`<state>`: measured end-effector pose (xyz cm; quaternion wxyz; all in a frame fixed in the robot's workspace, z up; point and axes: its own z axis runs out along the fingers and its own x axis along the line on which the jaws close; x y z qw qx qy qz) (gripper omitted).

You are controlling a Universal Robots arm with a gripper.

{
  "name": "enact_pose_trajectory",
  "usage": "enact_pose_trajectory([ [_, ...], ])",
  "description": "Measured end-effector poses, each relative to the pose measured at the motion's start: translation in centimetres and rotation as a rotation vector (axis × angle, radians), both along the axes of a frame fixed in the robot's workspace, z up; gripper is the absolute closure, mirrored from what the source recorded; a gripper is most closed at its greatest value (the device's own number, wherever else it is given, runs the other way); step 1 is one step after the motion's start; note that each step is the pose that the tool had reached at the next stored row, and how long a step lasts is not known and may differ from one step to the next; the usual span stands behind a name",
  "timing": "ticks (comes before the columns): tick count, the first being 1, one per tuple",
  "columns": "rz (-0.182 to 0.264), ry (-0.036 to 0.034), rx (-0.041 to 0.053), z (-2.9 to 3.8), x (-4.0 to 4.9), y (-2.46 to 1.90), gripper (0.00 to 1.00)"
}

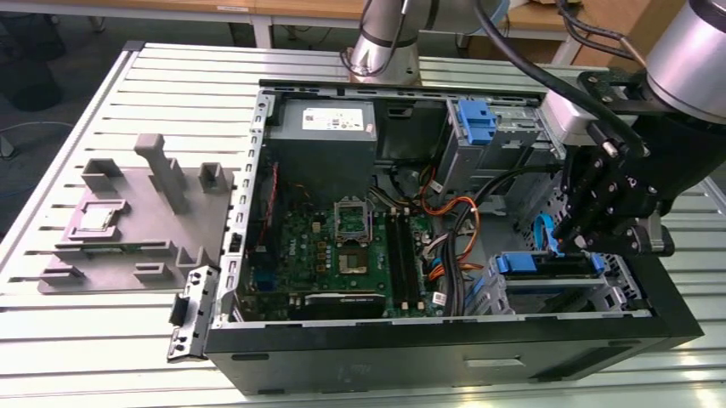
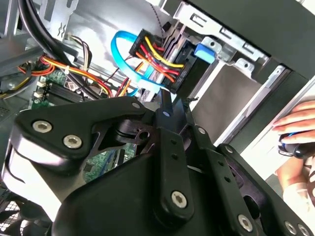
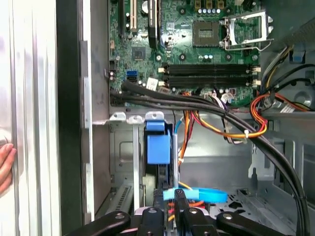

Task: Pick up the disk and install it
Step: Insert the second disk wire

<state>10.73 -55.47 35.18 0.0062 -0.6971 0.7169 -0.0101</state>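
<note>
Black metal fingers [image 3: 170,209] slightly apart, above blue-railed disk [image 3: 158,147] seated in grey steel cage [image 3: 125,157]

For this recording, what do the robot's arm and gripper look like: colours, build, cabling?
The arm is a silver-grey metal tube, with black cables running along it toward the wrist. The gripper is matte black, built from flat linkage plates joined by silver screws and pivot pins, which the second wrist view shows plainly. A rounded silver-grey joint housing sits above it.

The exterior view looks steeply down on the open computer case [image 1: 454,340]; both wrist views sit close inside it, sharing the drive bay [image 3: 157,142] at 4 o'clock.
</note>
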Motion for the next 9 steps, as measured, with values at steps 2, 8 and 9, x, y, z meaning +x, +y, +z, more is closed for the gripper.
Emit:
enact_pose_trajectory([
  [2, 0.0, 0.0, -0.0001, 0.02, 0.0, 0.0, 0.76],
  [8, 0.0, -0.0001, 0.0002, 0.41, 0.0, 0.0, 0.76],
  [9, 0.0, 0.0, -0.0001, 0.59, 0.0, 0.01, 0.76],
])
